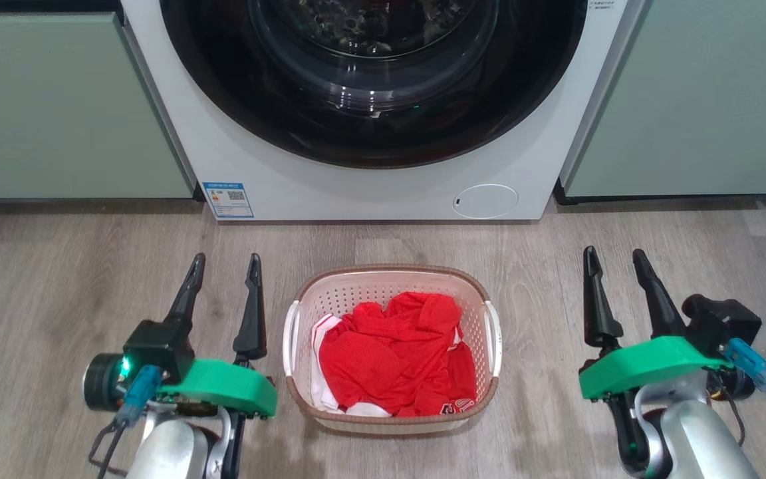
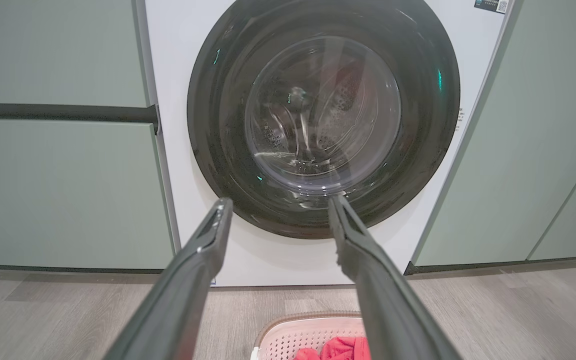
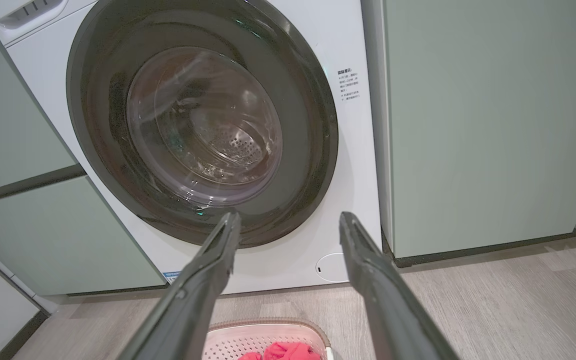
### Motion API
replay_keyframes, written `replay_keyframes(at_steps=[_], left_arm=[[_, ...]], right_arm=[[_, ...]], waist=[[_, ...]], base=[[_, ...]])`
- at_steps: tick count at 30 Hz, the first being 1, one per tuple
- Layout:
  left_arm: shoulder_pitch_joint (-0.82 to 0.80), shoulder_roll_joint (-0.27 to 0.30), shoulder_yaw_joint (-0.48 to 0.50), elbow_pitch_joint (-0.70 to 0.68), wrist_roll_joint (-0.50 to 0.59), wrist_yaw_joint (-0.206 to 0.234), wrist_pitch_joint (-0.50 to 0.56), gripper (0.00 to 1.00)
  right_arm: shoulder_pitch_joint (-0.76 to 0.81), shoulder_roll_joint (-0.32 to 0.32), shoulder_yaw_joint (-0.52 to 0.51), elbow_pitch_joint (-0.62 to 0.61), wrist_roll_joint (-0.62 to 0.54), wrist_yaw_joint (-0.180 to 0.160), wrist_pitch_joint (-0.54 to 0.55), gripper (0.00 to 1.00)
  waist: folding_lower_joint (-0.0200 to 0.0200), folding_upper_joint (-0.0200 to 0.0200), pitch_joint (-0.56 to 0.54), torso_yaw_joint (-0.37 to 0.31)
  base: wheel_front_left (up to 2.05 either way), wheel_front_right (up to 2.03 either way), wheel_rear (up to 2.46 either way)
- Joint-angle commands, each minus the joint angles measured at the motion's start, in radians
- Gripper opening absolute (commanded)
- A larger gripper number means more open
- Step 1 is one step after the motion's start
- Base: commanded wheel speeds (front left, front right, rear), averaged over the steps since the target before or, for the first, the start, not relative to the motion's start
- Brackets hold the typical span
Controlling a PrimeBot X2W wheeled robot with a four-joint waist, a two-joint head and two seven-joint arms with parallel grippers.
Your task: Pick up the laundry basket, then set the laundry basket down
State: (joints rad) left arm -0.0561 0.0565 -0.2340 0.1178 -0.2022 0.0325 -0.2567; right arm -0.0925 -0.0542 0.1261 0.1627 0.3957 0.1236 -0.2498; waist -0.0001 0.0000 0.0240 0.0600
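Note:
The laundry basket point(image 1: 391, 278) stands on the wooden floor in front of the washing machine, cream with perforated walls, a brown rim and white side handles, holding red and white clothes point(image 1: 396, 352). My left gripper point(image 1: 225, 263) is open beside the basket's left side, apart from it, fingers pointing at the machine. My right gripper point(image 1: 616, 258) is open further off on the basket's right side. Both are empty. The basket's far rim point(image 2: 308, 320) peeks in at the bottom of the left wrist view, between that gripper's fingers point(image 2: 278, 202). It also shows point(image 3: 263, 327) in the right wrist view, below that gripper point(image 3: 288, 217).
A white front-loading washing machine point(image 1: 370, 179) with a shut dark round door point(image 2: 323, 115) stands close behind the basket. Pale green cabinets point(image 1: 64, 106) flank it on both sides point(image 1: 695, 100). Grey wood floor point(image 1: 57, 279) spreads around the basket and under both arms.

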Motion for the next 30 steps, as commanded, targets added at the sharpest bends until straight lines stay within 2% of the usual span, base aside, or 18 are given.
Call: replay_keyframes(at_steps=[1,23,24,30], left_arm=[[-0.027,-0.004,0.041,-0.025,0.012,-0.006,-0.005,1.0],[-0.028,-0.006,0.037,-0.011,-0.024,-0.011,-0.005,1.0],[0.0,-0.003,0.007,0.025,-0.023,-0.007,0.0,0.0],[0.027,-0.002,0.009,0.078,-0.055,-0.008,0.004,0.0]], right_arm=[[-0.018,0.004,0.019,-0.027,0.001,0.007,-0.012,1.0],[-0.022,0.004,0.021,-0.017,0.001,0.007,-0.012,1.0],[0.0,0.002,0.0,0.012,0.001,0.0,0.0,0.0],[0.022,0.003,0.003,0.066,0.024,0.0,0.007,0.0]], waist=[[0.0001,0.0,0.001,0.001],[0.0001,0.0,0.001,-0.003],[0.0001,0.0,0.001,-0.003],[0.0001,0.0,0.001,-0.005]], base=[[0.0,0.0,0.0],[0.0,0.0,0.0],[0.0,0.0,0.0],[0.0,0.0,0.0]])
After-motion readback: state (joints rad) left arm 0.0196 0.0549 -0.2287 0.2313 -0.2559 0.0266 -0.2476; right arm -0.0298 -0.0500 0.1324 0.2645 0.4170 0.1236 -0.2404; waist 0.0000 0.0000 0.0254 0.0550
